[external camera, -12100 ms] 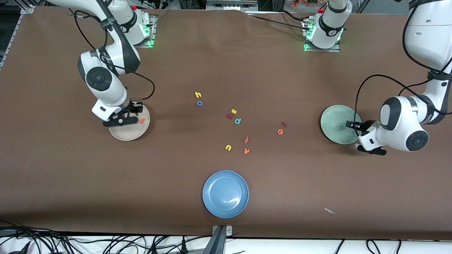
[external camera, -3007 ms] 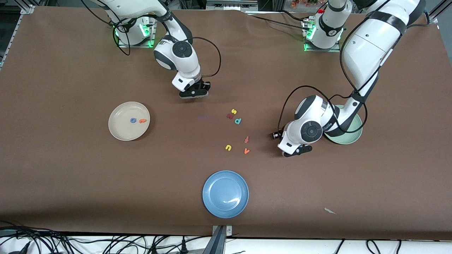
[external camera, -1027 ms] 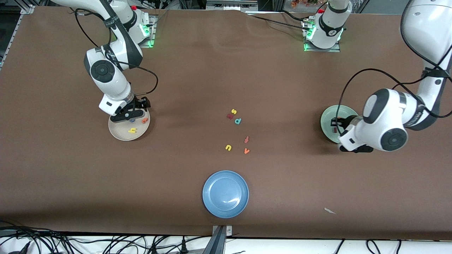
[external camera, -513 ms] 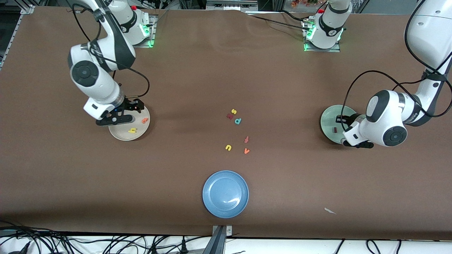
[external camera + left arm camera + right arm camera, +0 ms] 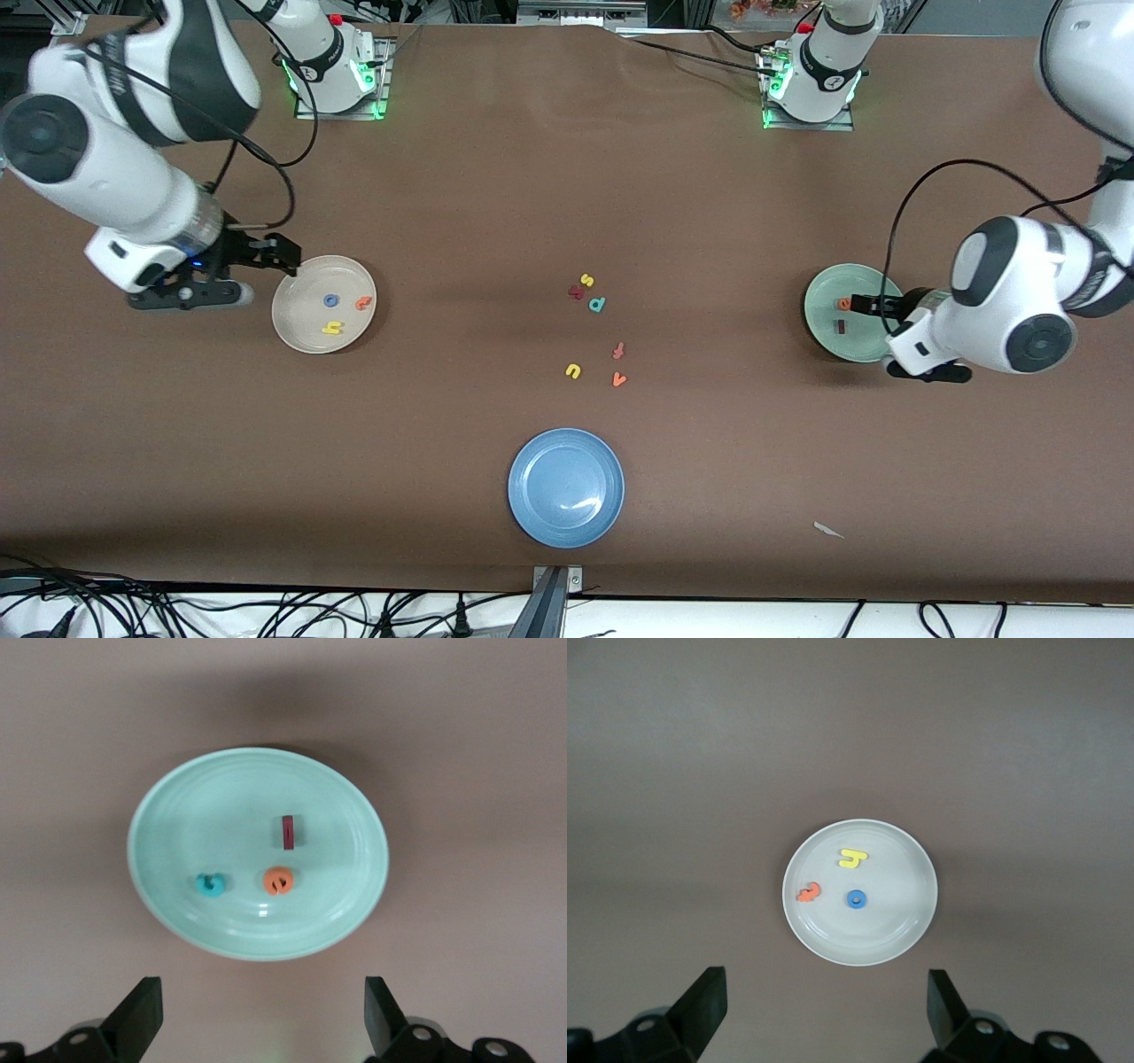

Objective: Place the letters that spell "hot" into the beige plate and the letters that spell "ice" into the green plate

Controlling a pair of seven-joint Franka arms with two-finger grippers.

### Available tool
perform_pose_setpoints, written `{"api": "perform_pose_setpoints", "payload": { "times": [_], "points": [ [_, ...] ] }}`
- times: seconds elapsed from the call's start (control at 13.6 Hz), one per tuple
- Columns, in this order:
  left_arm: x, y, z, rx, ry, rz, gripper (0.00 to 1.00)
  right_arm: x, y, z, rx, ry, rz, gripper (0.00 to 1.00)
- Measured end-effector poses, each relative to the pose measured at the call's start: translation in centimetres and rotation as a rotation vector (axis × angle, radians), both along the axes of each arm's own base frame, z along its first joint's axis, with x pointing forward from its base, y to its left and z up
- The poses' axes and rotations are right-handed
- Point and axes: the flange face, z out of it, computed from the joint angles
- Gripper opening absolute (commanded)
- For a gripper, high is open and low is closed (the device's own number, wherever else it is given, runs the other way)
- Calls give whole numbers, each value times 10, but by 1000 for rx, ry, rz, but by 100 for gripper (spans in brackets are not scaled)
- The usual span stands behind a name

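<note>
The beige plate (image 5: 297, 326) (image 5: 897, 923) holds the yellow h (image 5: 332, 329) (image 5: 851, 858), blue o (image 5: 331, 300) (image 5: 856, 899) and orange t (image 5: 362, 303) (image 5: 807, 893). My right gripper (image 5: 188, 296) (image 5: 824, 1012) hangs open and empty over bare table beside that plate, toward the right arm's end. The green plate (image 5: 826, 288) (image 5: 204, 806) holds the dark red i (image 5: 840, 327) (image 5: 288, 833), orange e (image 5: 844, 304) (image 5: 278, 881) and teal c (image 5: 210, 884); the arm hides the c in the front view. My left gripper (image 5: 930, 372) (image 5: 261, 1020) is open and empty above that plate's rim.
Mid-table lie loose letters: yellow s (image 5: 586, 280), a dark red letter (image 5: 578, 291), teal p (image 5: 597, 304), red f (image 5: 618, 350), yellow u (image 5: 573, 370), orange v (image 5: 618, 379). A blue plate (image 5: 532, 514) sits nearer the camera, with a paper scrap (image 5: 828, 530) toward the left arm's end.
The left gripper opened, left the orange e in the green plate and rose above it. The right arm rose and pulled away from the beige plate toward its end of the table.
</note>
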Motion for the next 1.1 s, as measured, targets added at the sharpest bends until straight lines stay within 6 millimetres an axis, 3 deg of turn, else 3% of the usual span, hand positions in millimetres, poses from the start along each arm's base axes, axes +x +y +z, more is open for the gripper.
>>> {"api": "perform_pose_setpoints", "payload": {
  "times": [0.15, 0.37, 0.51, 0.73, 1.1],
  "points": [
    [13, 4, 59, 11, -35, 14, 100, 1, -19, 29, 12, 7, -3, 100],
    [21, 10, 114, 16, -60, 34, 100, 4, -55, 54, 38, 10, -6, 100],
    [22, 4, 139, 17, -67, 28, 100, 3, -66, 65, 39, 7, -11, 100],
    [26, 0, 175, 14, -109, 30, 100, -6, -68, 85, 40, -6, -8, 100],
    [30, -6, 210, 15, -170, 33, 100, -7, -69, 86, 40, -2, -9, 100]
  ]
}}
